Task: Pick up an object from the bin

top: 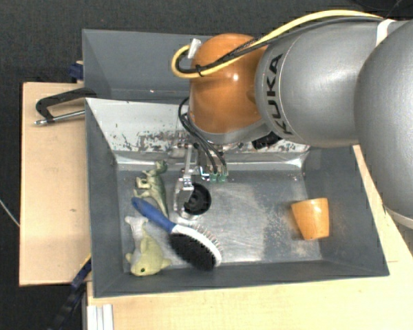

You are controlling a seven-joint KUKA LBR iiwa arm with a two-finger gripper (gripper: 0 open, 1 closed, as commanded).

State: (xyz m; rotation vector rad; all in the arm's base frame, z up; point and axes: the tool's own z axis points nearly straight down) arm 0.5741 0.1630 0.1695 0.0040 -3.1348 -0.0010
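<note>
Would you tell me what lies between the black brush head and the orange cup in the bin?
Nothing lies there: the camera view shows bare grey bin floor between the brush head and the orange cup.

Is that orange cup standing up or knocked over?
Knocked over: the orange cup lies on its side, tapered wall facing up.

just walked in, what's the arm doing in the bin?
The KUKA arm's gripper is down in the grey bin, left of centre, next to a blue-handled black hairbrush and a green dinosaur toy. I can't see it holding anything. A pale fish toy lies front left, an orange cup on the right.
</note>
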